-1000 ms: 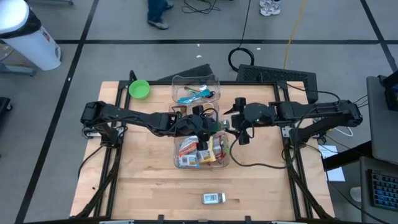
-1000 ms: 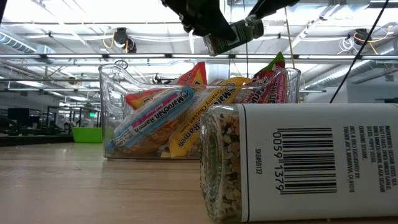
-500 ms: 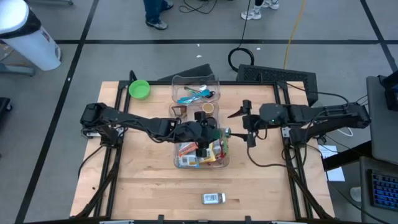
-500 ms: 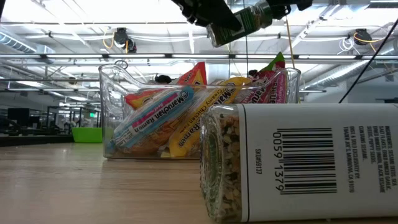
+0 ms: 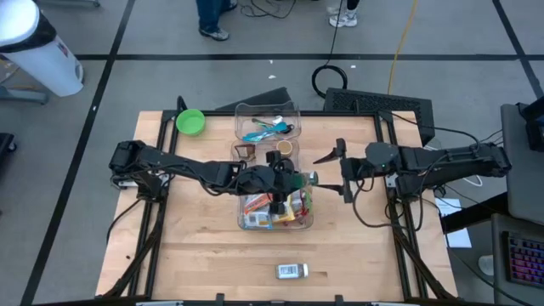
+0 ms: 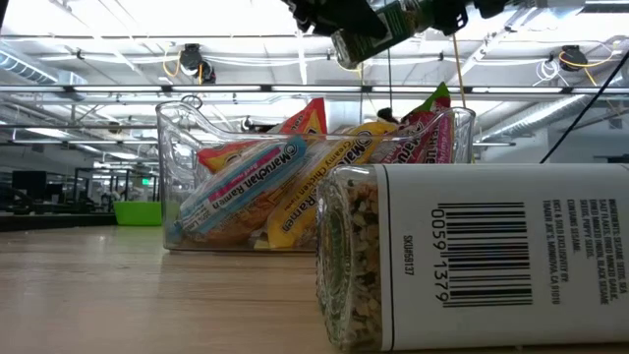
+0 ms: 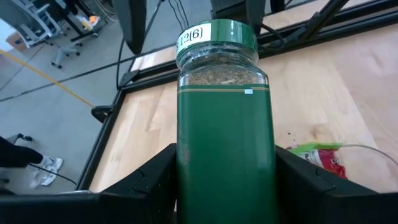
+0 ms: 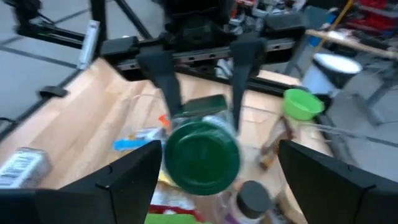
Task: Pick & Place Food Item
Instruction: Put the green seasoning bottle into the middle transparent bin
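- The left gripper (image 7: 224,186) is closed on the green spice jar (image 7: 224,124), its two fingers clamped against opposite sides of the body, well below the lid (image 7: 217,37).
- The jar hangs above the clear food bin (image 5: 276,208), lid pointing away from the wrist.
- The right gripper (image 5: 342,170) stands apart to the lid side, fingers spread wide, holding nothing.
- Handling judgement: rigid, smooth-walled, probably moderately light; liable to slip or rotate. Grip mid-body, not the lid.
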Motion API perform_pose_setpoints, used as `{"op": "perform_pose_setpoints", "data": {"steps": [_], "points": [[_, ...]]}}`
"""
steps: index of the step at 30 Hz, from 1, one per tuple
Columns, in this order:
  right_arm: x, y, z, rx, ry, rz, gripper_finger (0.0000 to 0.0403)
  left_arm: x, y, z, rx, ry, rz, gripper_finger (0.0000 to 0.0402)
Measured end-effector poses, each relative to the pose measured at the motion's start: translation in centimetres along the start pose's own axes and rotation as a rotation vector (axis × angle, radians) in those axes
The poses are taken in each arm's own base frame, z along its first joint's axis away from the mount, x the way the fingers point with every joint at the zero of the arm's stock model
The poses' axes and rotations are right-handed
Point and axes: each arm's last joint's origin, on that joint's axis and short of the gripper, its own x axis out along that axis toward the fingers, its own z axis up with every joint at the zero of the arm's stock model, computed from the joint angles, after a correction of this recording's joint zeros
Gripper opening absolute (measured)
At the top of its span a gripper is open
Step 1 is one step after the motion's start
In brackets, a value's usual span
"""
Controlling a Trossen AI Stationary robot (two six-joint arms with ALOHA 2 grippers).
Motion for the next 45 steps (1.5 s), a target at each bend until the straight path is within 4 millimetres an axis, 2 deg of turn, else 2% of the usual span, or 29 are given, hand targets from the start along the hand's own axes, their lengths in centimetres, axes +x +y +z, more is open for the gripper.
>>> {"op": "perform_pose_setpoints", "data": {"steps": [7,17,28,35,41,45], "points": [[0.4,0.4,-0.8,0.043,-0.035,0.072,0.0313,0.0,0.1,0.1,0.000,-0.009,0.006,0.0208],[1.0,0.6,-1.8,0.034,-0.142,0.047,0.0313,0.0,0.2,0.4,0.010,-0.046,-0.020,0.0208],[2.5,0.7,-2.1,0.009,-0.142,0.041,0.0309,0.0,0.2,0.7,0.012,-0.084,-0.073,0.0208],[2.6,0.7,-2.0,-0.005,-0.161,0.039,0.0267,0.1,0.3,0.5,0.005,-0.074,-0.072,0.0208],[2.6,0.7,-2.0,-0.009,-0.157,0.031,0.0195,0.1,0.4,0.5,-0.029,-0.069,-0.061,0.0208],[2.6,0.7,-2.0,-0.011,-0.158,0.034,0.0193,0.1,0.4,0.5,-0.044,-0.068,-0.060,0.0223]]}}
